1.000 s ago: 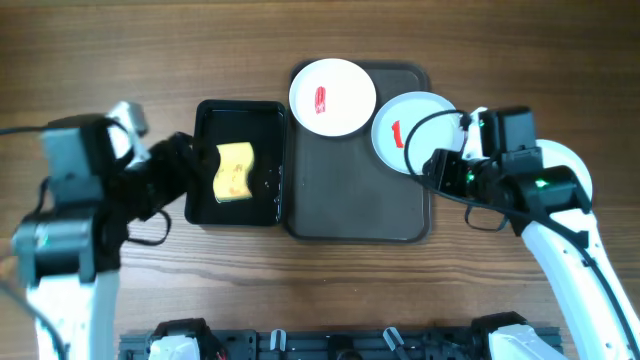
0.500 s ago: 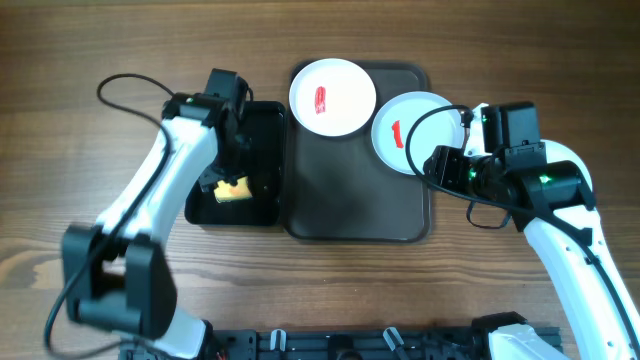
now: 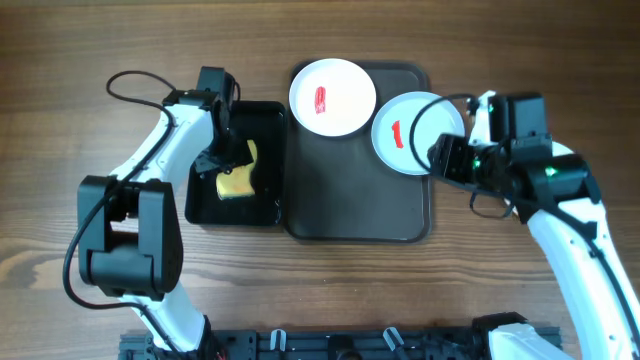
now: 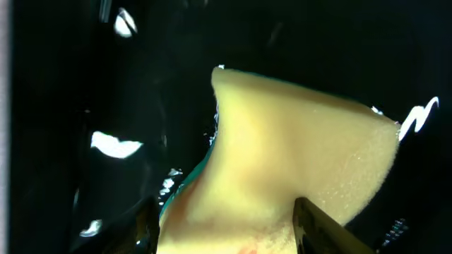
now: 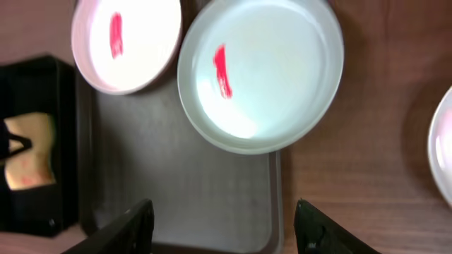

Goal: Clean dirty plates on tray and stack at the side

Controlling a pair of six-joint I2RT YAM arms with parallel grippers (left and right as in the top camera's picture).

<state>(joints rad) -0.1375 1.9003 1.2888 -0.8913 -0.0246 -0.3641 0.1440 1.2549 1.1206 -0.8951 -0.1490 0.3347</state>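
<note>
A white plate (image 3: 332, 97) with a red smear sits at the far left corner of the dark tray (image 3: 355, 195). A pale blue plate (image 3: 410, 132) with a red smear overhangs the tray's far right rim. Both show in the right wrist view, the white plate (image 5: 127, 42) and the blue plate (image 5: 261, 70), above the tray (image 5: 191, 190). The edge of a third white plate (image 5: 441, 141) lies on the table at the right. My right gripper (image 5: 226, 233) is open and empty, just right of the blue plate (image 3: 440, 160). My left gripper (image 3: 225, 165) is in the black tub, part open around a yellow sponge (image 4: 282, 155).
The glossy black tub (image 3: 265, 205) stands against the tray's left side and is wet inside (image 4: 113, 144). It also shows in the right wrist view (image 5: 42, 85). Bare wooden table (image 3: 300, 290) surrounds the tray.
My left arm has come down into the tub around the sponge, which now stands tilted. My right gripper shifted slightly.
</note>
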